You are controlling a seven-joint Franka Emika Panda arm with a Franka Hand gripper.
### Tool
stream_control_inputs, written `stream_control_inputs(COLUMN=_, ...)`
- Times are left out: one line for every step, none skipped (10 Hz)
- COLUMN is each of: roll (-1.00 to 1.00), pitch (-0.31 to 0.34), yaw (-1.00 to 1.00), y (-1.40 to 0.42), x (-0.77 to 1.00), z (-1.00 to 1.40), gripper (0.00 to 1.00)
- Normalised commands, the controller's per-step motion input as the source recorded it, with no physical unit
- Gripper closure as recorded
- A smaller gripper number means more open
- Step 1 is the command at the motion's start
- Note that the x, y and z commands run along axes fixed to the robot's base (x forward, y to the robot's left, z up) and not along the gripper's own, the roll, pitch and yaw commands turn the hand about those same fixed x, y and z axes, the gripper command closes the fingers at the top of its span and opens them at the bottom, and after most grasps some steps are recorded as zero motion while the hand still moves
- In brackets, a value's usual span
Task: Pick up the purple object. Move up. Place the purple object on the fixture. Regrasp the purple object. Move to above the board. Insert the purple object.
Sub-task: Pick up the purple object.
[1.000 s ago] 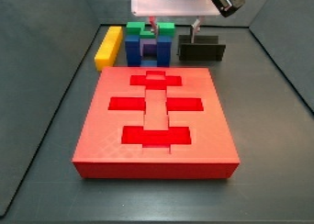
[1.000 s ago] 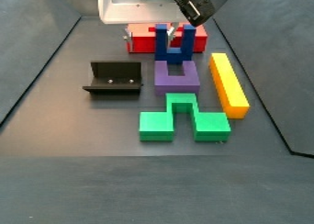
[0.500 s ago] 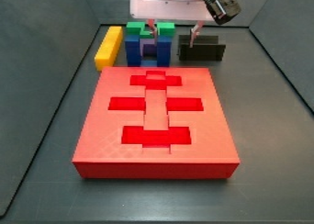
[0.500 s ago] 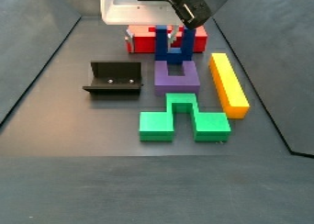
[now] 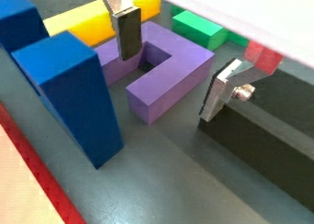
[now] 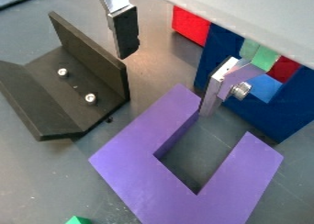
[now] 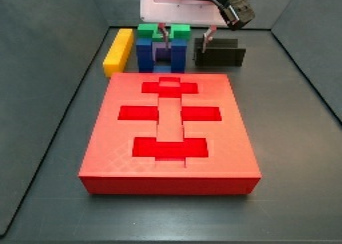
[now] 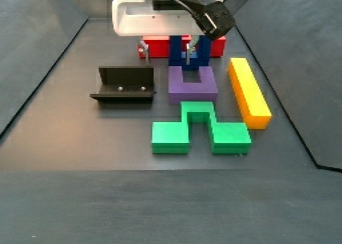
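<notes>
**Purple block flat on the table, open hand straddling one prong**

Purple object [image 8: 193, 82] lying flat on the dark table [image 8: 80, 178], a U seen from above. In that side view, base toward the green block [image 8: 198, 129], two prongs running away toward the blue upright blocks [image 8: 189, 51] and the red board [image 8: 159, 46]; long axis along the prongs, open end at the blue blocks. Just short of the green block on one end, close against the blue uprights on the other. Yellow bar [image 8: 249, 90] alongside, parallel to the prongs, a narrow gap between. Fixture [image 8: 124, 85] on the opposite side, set apart, raised back wall end-on to the block.

In both wrist views, U opening clearly visible: purple object [image 6: 185, 162] with table showing inside the notch, and purple object [image 5: 157, 70] with the green block [image 5: 196, 28] and yellow bar [image 5: 98, 24] beyond it.

Hand [image 6: 172, 57] low over the block, fingers spread wide, holding nothing. One silver finger [image 6: 123, 28] on the fixture side of a prong, just outside it; the opposite finger [image 6: 223, 88] over the notch, at the inner face of that prong. Whether the pads touch the plastic: cannot tell. Fixture [image 6: 70, 76] near the outer finger.

From a side view across the board [image 7: 168, 131], hand [image 7: 214, 33] down behind the slab, beside the blue blocks [image 7: 166, 51] and fixture [image 7: 221, 54].
</notes>
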Motion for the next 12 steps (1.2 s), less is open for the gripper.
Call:
stream_control_inputs(roll=0.08, pitch=-0.019, yaw=0.07, y=0.0, x=0.0, z=-0.26, gripper=0.0)
stream_control_inputs(roll=0.06, pitch=-0.007, yaw=0.05, y=-0.03, x=0.0, z=-0.21, gripper=0.0)
stream_control_inputs(roll=0.1, pitch=0.0, yaw=0.03, y=0.0, x=0.0, z=-0.21, gripper=0.0)
stream_control_inputs(roll=0.12, pitch=-0.006, yaw=0.04, y=0.0, x=0.0, z=-0.23, gripper=0.0)
stream_control_inputs(roll=0.12, pitch=-0.021, yaw=0.03, y=0.0, x=0.0, z=-0.25, gripper=0.0)
stream_control_inputs(roll=0.11, pitch=-0.034, yaw=0.0, y=-0.04, x=0.0, z=-0.28, gripper=0.0)
stream_control_inputs(roll=0.11, pitch=-0.043, yaw=0.0, y=-0.09, x=0.0, z=-0.3, gripper=0.0)
stream_control_inputs(roll=0.11, pitch=-0.037, yaw=0.0, y=-0.11, x=0.0, z=-0.29, gripper=0.0)
stream_control_inputs(roll=0.11, pitch=-0.019, yaw=0.0, y=-0.1, x=0.0, z=-0.25, gripper=0.0)
stream_control_inputs(roll=0.08, pitch=0.007, yaw=0.0, y=0.0, x=0.0, z=0.0, gripper=0.0)
stream_control_inputs(roll=0.04, pitch=0.0, yaw=0.0, y=0.03, x=0.0, z=0.0, gripper=0.0)
stream_control_inputs(roll=0.02, pitch=0.0, yaw=0.0, y=0.0, x=0.0, z=0.0, gripper=0.0)
